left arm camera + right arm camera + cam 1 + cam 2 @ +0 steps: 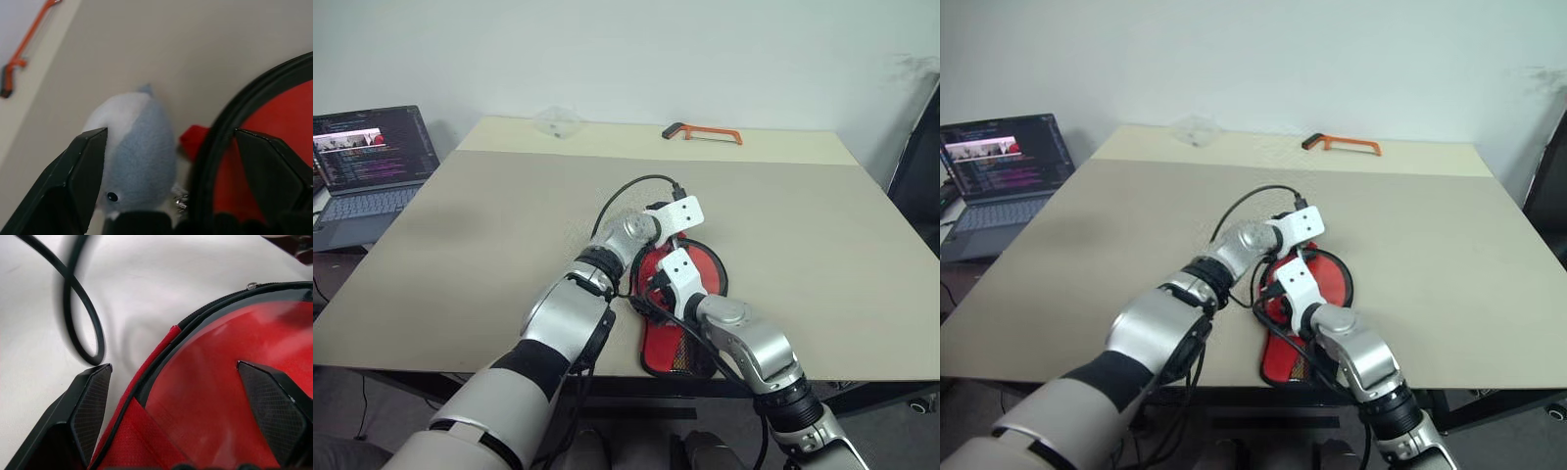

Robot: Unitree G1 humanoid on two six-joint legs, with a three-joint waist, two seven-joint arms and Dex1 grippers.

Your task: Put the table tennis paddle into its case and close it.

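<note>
The worktop (489, 245) is a pale beige slab, with a lighter strip running along its far edge. On that far strip, toward the right, lies an orange hacksaw (703, 132), its dark handle end to the left. Also on the far strip, left of the saw and well apart from it, sits a small clear plastic item (556, 121); what it is cannot be told. Off the left side of the worktop an open laptop (367, 166) stands on a lower surface, its screen lit with dark windows. In the left wrist view a small grey-and-white plush toy (137, 152) with a black eye lies on the worktop.
</note>
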